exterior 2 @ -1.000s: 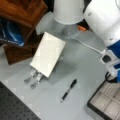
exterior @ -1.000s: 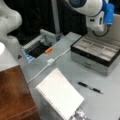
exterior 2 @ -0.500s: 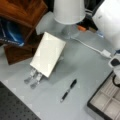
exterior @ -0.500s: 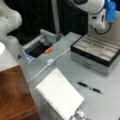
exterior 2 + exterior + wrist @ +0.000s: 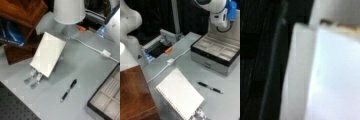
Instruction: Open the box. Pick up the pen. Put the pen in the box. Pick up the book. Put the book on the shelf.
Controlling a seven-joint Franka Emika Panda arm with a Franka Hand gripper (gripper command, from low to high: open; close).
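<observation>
Box (image 5: 216,51) open, compartments bare; pen (image 5: 210,87) on table near it, book (image 5: 180,96) off shelf (image 5: 135,95). Gripper (image 5: 223,21) above box, grasp unreadable.

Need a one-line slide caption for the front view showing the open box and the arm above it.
Box open, pen and book on the grey table, arm above the box; gripper in sight.

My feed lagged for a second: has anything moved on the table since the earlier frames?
Nothing visibly changed. The box is open as before, the arm above it; the gripper is in view. The pen lies on the table and the book sits where it was, beside the shelf.
</observation>
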